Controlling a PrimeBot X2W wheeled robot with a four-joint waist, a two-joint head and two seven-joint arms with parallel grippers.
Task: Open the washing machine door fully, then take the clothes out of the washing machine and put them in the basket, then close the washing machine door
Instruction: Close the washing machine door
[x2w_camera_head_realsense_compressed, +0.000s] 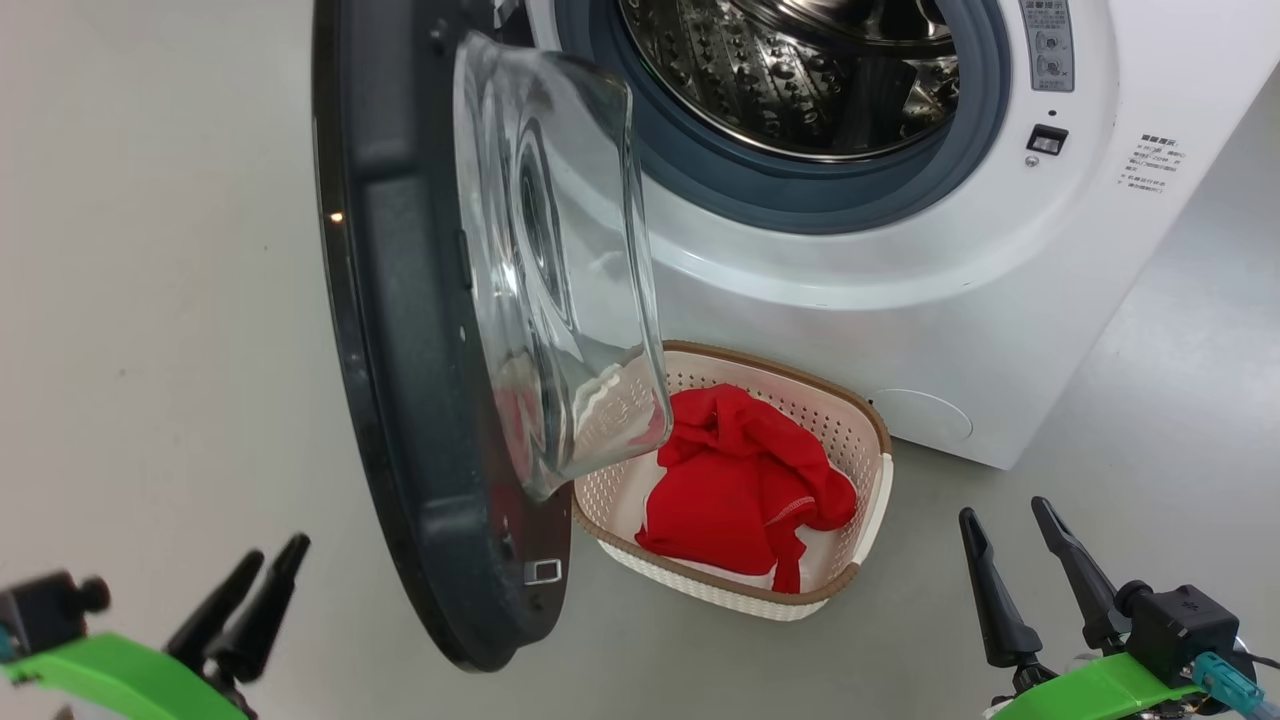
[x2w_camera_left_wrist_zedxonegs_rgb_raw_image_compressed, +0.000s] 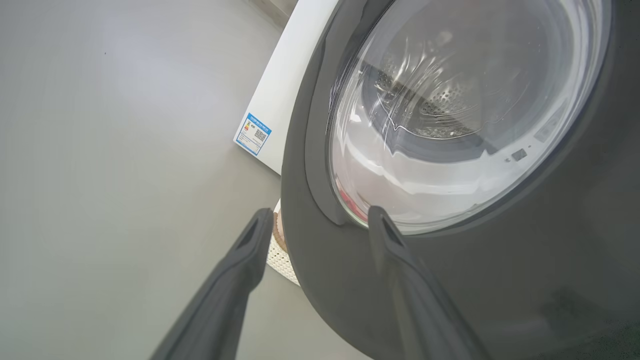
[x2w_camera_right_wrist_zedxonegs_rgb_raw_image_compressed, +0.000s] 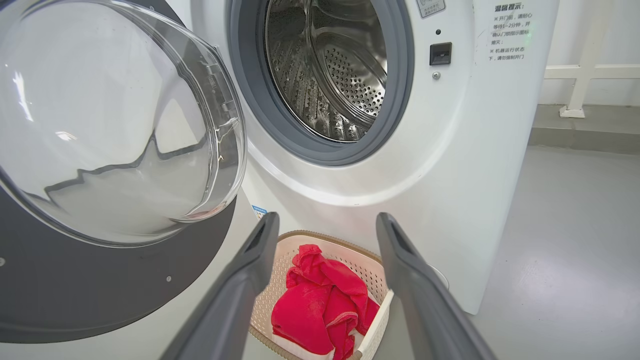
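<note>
The white washing machine (x2w_camera_head_realsense_compressed: 900, 270) stands with its black round door (x2w_camera_head_realsense_compressed: 400, 350) swung out to the left, the glass bowl (x2w_camera_head_realsense_compressed: 560, 270) bulging toward the machine. The steel drum (x2w_camera_right_wrist_zedxonegs_rgb_raw_image_compressed: 330, 70) looks bare inside. Red clothes (x2w_camera_head_realsense_compressed: 740, 485) with a bit of white beneath lie in the cream basket (x2w_camera_head_realsense_compressed: 870, 490) on the floor under the drum opening. My left gripper (x2w_camera_head_realsense_compressed: 272, 560) is open at the lower left, just outside the door (x2w_camera_left_wrist_zedxonegs_rgb_raw_image_compressed: 450, 280). At the lower right, my right gripper (x2w_camera_head_realsense_compressed: 1005, 515) is open and holds nothing, with the basket (x2w_camera_right_wrist_zedxonegs_rgb_raw_image_compressed: 370, 265) beyond its fingertips.
Grey floor (x2w_camera_head_realsense_compressed: 150, 300) spreads left of the door and right of the machine. A blue label (x2w_camera_left_wrist_zedxonegs_rgb_raw_image_compressed: 253, 134) sits on the machine's side. A white rail (x2w_camera_right_wrist_zedxonegs_rgb_raw_image_compressed: 585, 75) stands at the wall behind the machine's right side.
</note>
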